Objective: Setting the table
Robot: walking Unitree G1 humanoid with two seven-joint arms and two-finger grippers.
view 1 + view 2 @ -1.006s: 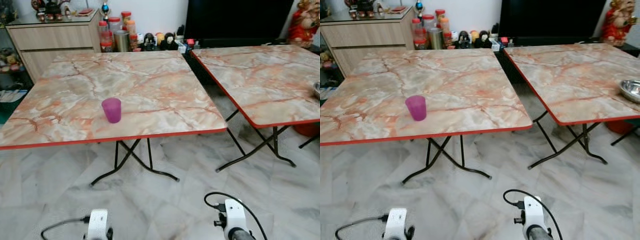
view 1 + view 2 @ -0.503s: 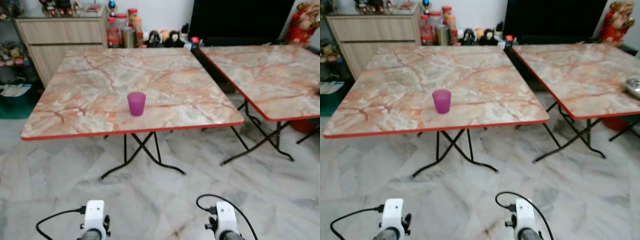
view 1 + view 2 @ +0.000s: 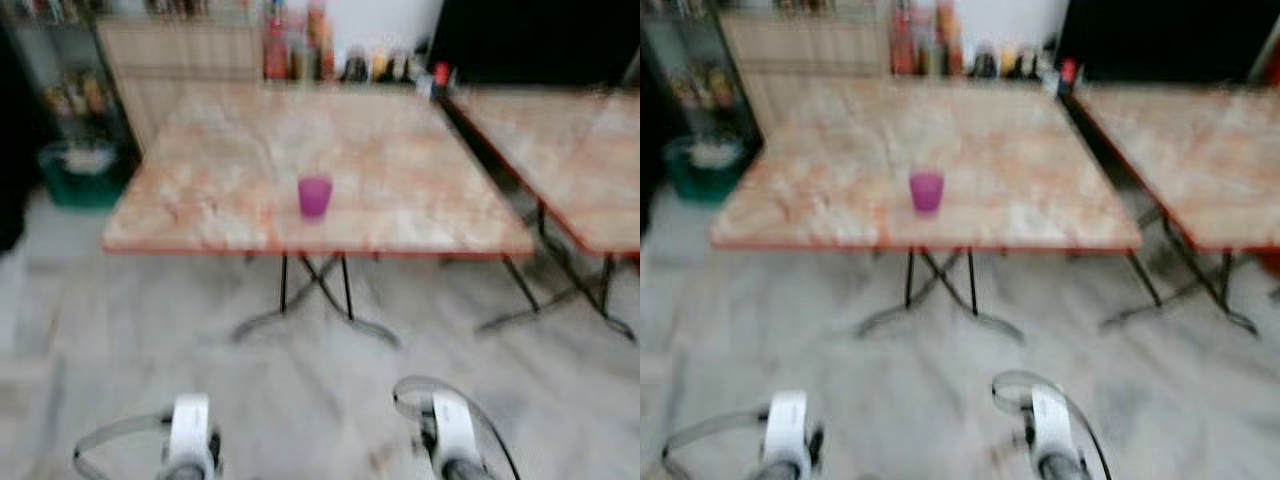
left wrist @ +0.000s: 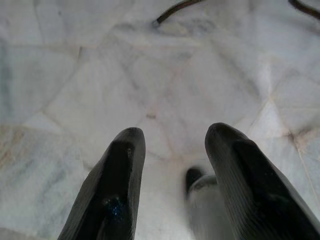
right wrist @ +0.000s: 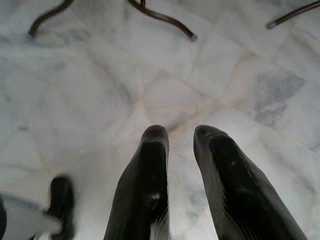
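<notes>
While each empty pincer (image 4: pixel 170 145) (image 5: pixel 175 137) hangs parted, one purple cup (image 3: pixel 314 195) sits among two tables (image 3: pixel 400 220).

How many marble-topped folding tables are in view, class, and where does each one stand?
2. One table stands ahead in the middle, with a purple cup near its front edge. The second table stands to its right, cut off by the picture's edge; more could lie beyond the blurred view.

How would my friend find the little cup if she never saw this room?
Look at the marble-patterned folding table on the left, the one with a red edge and crossed black legs. Near its front edge stands a small purple cup, upright and alone. It is the only purple thing on the pale orange tabletop.
</notes>
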